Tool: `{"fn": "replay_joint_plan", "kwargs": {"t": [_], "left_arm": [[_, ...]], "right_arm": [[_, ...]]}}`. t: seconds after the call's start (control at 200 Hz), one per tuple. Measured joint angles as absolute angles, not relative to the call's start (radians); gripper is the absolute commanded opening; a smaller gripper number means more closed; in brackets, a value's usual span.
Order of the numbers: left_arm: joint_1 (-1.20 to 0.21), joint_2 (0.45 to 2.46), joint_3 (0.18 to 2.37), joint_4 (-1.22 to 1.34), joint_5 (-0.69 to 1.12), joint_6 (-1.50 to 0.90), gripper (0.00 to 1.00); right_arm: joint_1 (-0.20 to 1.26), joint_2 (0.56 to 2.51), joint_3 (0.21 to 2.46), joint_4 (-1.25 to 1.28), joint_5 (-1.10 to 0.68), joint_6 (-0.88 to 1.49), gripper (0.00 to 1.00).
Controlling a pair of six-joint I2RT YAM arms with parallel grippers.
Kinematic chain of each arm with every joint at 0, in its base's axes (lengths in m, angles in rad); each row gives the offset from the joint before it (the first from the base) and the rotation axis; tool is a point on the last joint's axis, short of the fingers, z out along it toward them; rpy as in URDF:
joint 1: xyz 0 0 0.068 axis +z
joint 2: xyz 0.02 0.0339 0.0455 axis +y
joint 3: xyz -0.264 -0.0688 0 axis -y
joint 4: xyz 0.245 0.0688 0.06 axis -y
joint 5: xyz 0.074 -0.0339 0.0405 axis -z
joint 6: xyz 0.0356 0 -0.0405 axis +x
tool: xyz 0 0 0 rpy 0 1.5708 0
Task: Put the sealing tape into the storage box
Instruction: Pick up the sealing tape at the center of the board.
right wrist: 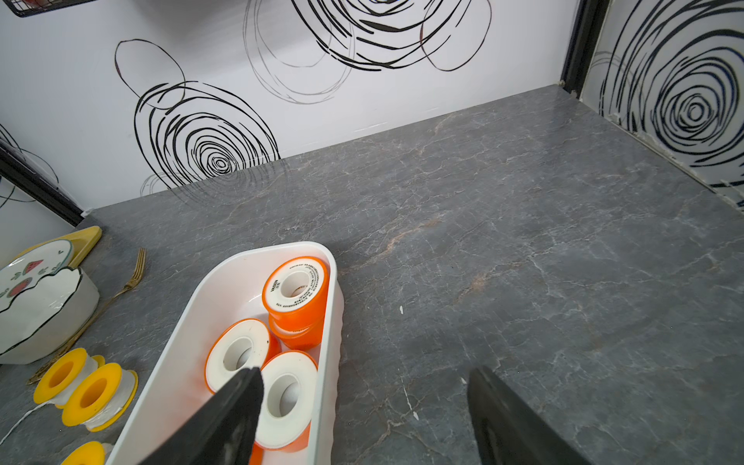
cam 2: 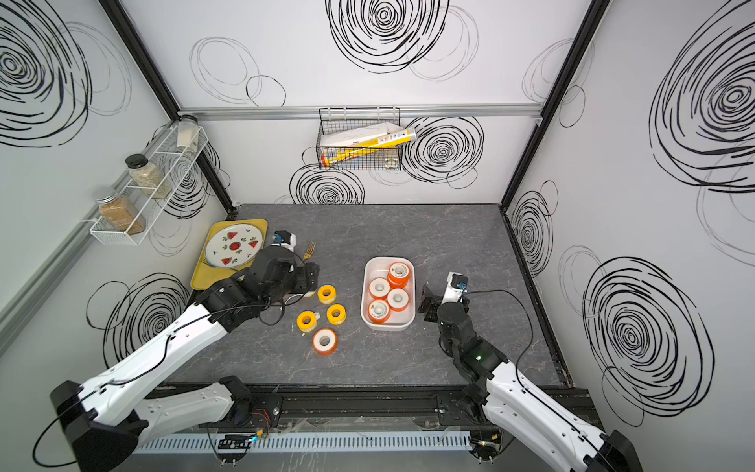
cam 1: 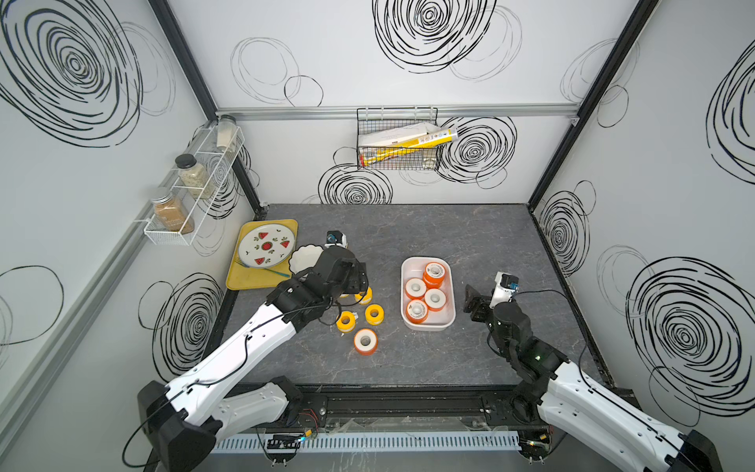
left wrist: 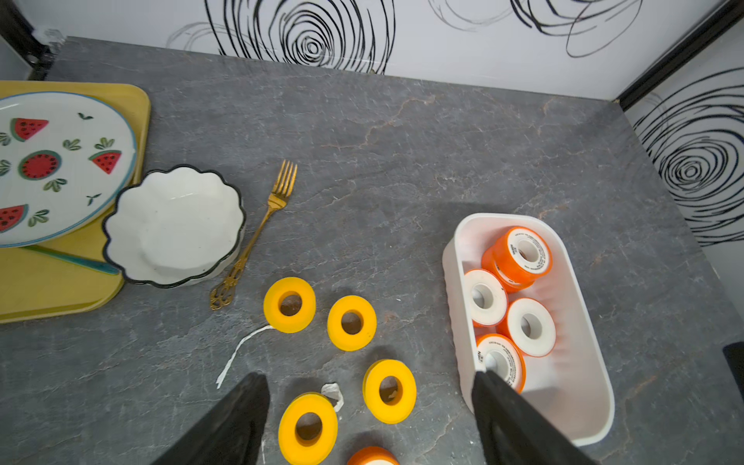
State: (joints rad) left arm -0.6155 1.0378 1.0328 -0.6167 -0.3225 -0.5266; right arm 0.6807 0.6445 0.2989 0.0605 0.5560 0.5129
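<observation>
Spools of sealing tape [left wrist: 351, 304] look light, stiff, slick: five lie loose mid tabletop [cam 1: 408, 229], others in the storage box [cam 1: 443, 318] beside them. Spread and empty, left gripper [left wrist: 368, 378] and right gripper [right wrist: 364, 374] hang; I'd pinch across the flanges.

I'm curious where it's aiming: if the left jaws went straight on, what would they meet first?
Probably a yellow-flanged spool of white sealing tape lying flat on the grey marbled tabletop, framed by the open jaws of the left gripper in the wrist view; depth is unclear.
</observation>
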Motion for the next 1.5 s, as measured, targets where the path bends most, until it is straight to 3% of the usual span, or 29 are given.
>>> {"fn": "replay_joint_plan", "kwargs": {"t": [0.4,0.666,0.796,1.031,1.291,1.497], "left_arm": [[-0.566,0.81,0.875,-0.642,-0.392,-0.512,0.86],[-0.552,0.725,0.844,-0.631,-0.394,-0.508,0.86],[-0.547,0.695,0.841,-0.627,-0.394,-0.508,0.86],[-0.533,0.682,0.839,-0.626,-0.394,-0.508,0.87],[-0.533,0.682,0.839,-0.626,-0.394,-0.508,0.87],[-0.533,0.679,0.838,-0.626,-0.394,-0.508,0.86]], "right_arm": [[0.681,0.676,0.3,0.06,0.554,0.513,0.87],[0.68,0.74,0.381,0.045,0.434,0.453,0.8],[0.708,0.889,0.53,0.002,0.315,0.41,0.79],[0.925,1.238,0.809,-0.053,0.195,0.382,0.86],[1.082,1.557,0.962,-0.101,0.149,0.401,0.97],[1.122,1.691,1.043,-0.117,0.104,0.404,0.98]]}}
